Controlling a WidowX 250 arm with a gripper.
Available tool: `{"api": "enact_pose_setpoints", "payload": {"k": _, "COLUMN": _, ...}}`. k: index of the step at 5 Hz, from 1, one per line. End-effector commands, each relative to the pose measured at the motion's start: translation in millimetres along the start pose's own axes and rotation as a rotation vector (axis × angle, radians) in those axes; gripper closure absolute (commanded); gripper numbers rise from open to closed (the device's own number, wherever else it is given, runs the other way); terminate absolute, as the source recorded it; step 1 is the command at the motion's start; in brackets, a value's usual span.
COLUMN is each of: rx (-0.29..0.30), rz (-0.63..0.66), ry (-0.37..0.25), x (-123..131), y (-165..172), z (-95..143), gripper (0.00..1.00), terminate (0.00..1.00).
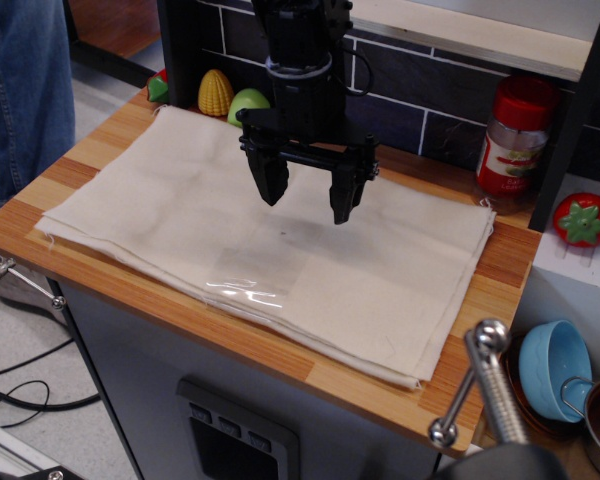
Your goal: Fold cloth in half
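Jeans (25,85) of a person show at the far left, beside the wooden desk (490,270). Toy corn (215,92) and a green fruit (246,102) sit at the desk's back edge. The cloth (180,215) lies flat over most of the desk, layered edges showing along its front. The black tool (307,195) hangs above the cloth's middle, fingers apart, gripping nothing. Right of it stand a red-lidded jar (513,140), a toy tomato (582,220) and a blue cup (557,368).
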State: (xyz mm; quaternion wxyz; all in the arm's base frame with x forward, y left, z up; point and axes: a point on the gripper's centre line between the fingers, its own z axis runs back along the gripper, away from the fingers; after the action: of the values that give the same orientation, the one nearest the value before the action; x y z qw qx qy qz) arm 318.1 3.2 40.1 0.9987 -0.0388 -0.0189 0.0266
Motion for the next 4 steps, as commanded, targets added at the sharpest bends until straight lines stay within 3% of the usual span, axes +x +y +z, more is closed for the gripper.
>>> {"api": "enact_pose_setpoints", "payload": {"k": 1, "rx": 0.000, "rz": 0.000, "ry": 0.000, "x": 0, "y": 0, "z": 0, "gripper": 0.00, "terminate": 0.00}}
{"api": "enact_pose_setpoints", "payload": {"k": 3, "rx": -0.056, "rz": -0.003, "ry": -0.005, "x": -13, "y": -48, "z": 9, "gripper": 0.00, "terminate": 0.00}}
{"api": "enact_pose_setpoints", "payload": {"k": 4, "rx": -0.049, "rz": -0.017, "ry": -0.056, "x": -14, "y": -72, "z": 5, "gripper": 0.00, "terminate": 0.00}}
